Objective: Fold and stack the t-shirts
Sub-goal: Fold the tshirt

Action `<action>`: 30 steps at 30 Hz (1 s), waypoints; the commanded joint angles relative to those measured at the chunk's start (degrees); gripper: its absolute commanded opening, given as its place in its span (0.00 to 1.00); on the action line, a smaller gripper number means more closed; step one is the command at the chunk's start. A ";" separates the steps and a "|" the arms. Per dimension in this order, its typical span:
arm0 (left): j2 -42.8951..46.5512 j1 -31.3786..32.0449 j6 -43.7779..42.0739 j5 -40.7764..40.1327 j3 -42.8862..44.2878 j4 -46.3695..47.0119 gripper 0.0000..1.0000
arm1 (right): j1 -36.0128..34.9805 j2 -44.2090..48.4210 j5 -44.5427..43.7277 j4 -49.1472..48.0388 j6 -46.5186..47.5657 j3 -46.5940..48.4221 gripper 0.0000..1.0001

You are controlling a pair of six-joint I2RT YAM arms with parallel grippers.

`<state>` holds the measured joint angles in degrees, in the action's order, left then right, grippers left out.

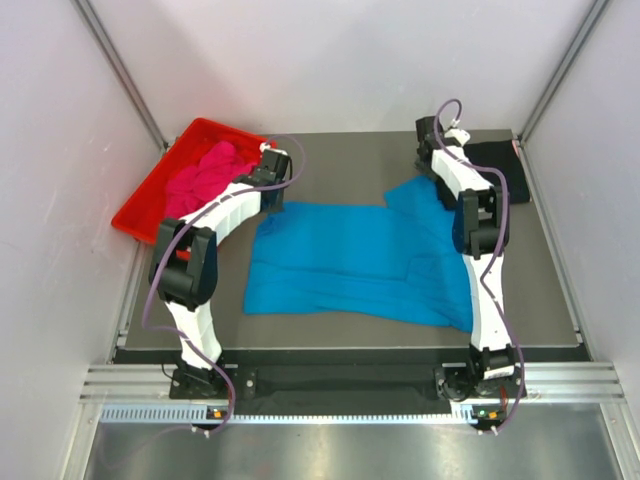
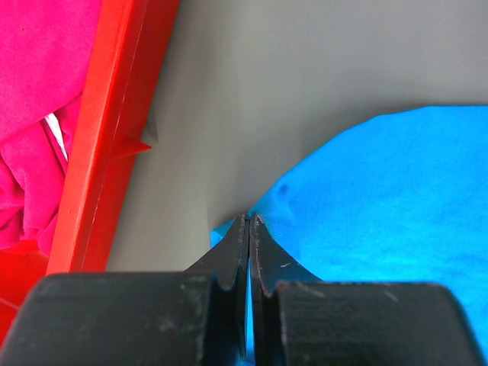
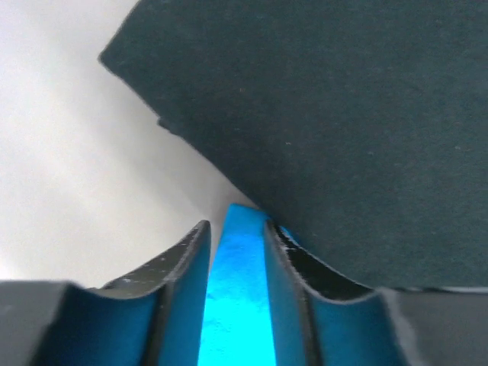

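Observation:
The turquoise-blue t-shirt [image 1: 350, 260] lies spread across the middle of the table. My left gripper [image 1: 272, 196] is shut on its far left corner; in the left wrist view the fingertips [image 2: 249, 221] pinch a thin edge of the blue cloth [image 2: 381, 198]. My right gripper [image 1: 428, 162] is closing on the shirt's far right part; a strip of blue cloth [image 3: 238, 305] sits between its jaws [image 3: 236, 225]. The black t-shirt [image 1: 500, 168] lies folded at the far right, just to the right of that gripper [image 3: 343, 114]. The magenta-pink t-shirt [image 1: 205, 175] lies crumpled in the tray.
The red plastic tray [image 1: 140, 215] stands tilted at the far left corner, close to my left gripper; its rim [image 2: 99, 152] and the pink cloth [image 2: 38, 114] show in the left wrist view. White walls enclose the grey table [image 1: 340, 160] on three sides.

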<state>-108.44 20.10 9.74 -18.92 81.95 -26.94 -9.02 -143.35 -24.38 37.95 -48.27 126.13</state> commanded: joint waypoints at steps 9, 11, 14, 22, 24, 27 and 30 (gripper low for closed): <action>2.71 -1.55 1.60 -0.77 1.02 2.77 0.00 | 0.93 4.29 2.84 -3.40 -0.25 -6.67 0.00; 3.06 -1.90 1.51 -0.68 1.28 2.59 0.00 | 0.84 8.07 5.20 -7.44 1.68 -9.56 0.00; 3.24 -2.34 1.86 -0.25 1.54 2.07 0.00 | 0.93 13.26 8.02 -10.70 2.92 -13.26 0.00; 4.29 -2.52 1.86 -0.77 0.58 1.71 0.00 | 0.93 26.26 8.03 -14.13 1.52 -26.26 0.00; 4.29 -2.52 2.04 -0.51 0.49 1.71 0.00 | 0.84 28.38 10.22 -17.19 0.73 -31.80 0.00; 4.38 -2.52 2.21 -0.16 0.58 1.63 0.00 | 0.76 31.98 12.42 -20.02 -0.15 -37.78 0.00; 4.99 -2.52 2.04 -0.24 0.40 1.63 0.00 | 0.58 34.62 12.96 -21.61 -0.95 -41.39 0.00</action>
<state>-107.13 17.87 11.03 -18.92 81.95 -26.79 -8.38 -112.12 -13.17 21.37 -47.77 87.44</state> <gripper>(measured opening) 0.011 0.009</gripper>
